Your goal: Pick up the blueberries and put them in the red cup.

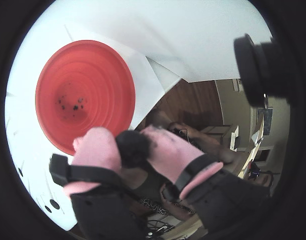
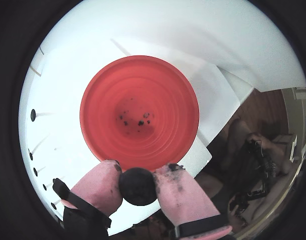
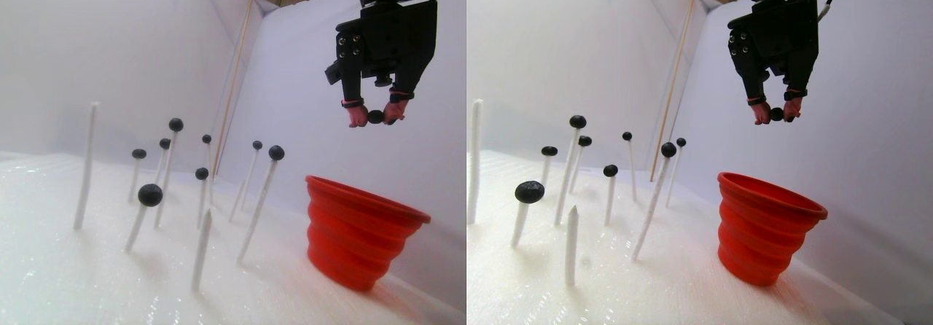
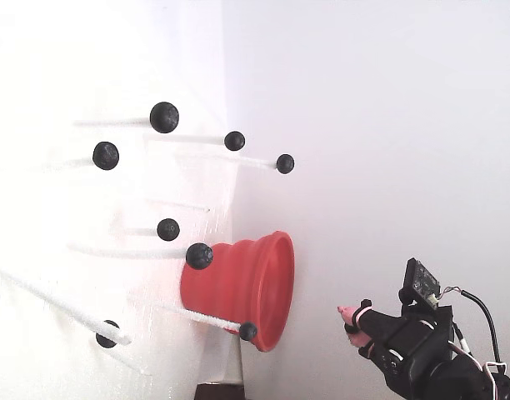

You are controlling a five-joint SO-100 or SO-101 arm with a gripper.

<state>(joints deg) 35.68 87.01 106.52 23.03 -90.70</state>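
I can read no writing, label, brand, number or sign on anything in any of my views.

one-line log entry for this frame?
pincer: shut on blueberry | position: above red cup | cup: upright, dark specks inside | sticks: blueberries remain

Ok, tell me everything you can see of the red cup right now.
The red cup looks like matte red plastic, with a stepped, ribbed body that widens to a flared rim. It stands upright and open on the white surface, beside the white sticks tipped with blueberries. In both wrist views its bottom holds only dark specks, no whole berry. Nothing touches it. The claw hangs above it, pink tips shut on a blueberry.
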